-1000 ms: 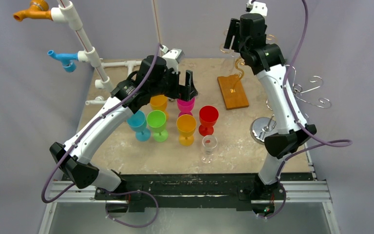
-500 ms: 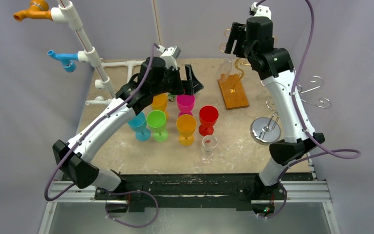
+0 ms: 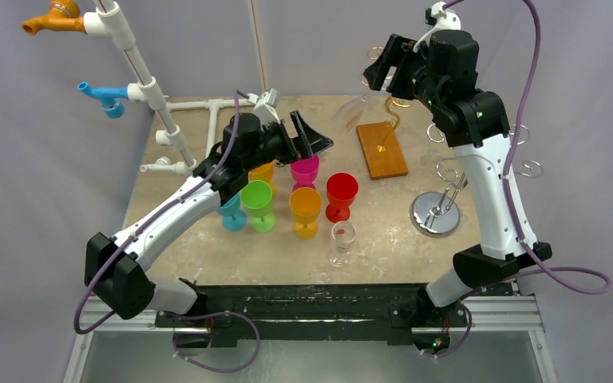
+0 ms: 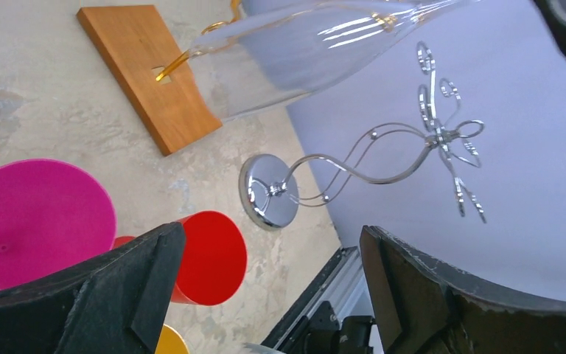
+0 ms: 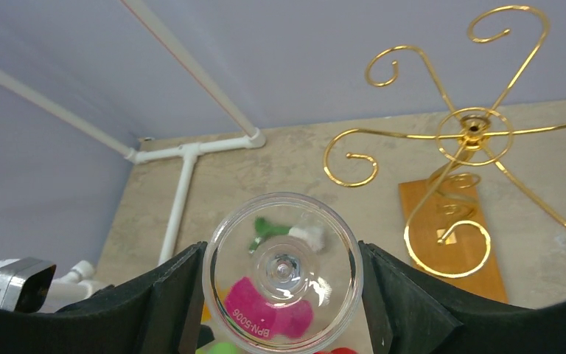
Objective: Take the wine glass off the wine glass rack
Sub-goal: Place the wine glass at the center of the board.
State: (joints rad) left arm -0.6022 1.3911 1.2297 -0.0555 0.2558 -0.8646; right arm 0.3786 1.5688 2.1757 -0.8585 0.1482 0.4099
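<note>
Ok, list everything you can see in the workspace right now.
wine glass: one, clear, airborne beside gold rack
wine glass rack: one, gold, wooden base, far side
second rack: one, silver, right side
plastic goblets: six, pink, red, green, blue, two orange, centre
small glass: one, clear, near edge
pipe frame: one, white, orange and blue fittings, far left
table: one, beige
left hand: one, black, open above goblets
right hand: one, black, closed on wine glass

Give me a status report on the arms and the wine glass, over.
Right gripper shut on the wine glass, tilted, clear of the gold rack hooks. Left gripper open, empty, near the magenta cup. Nothing blocking the glass.
</note>
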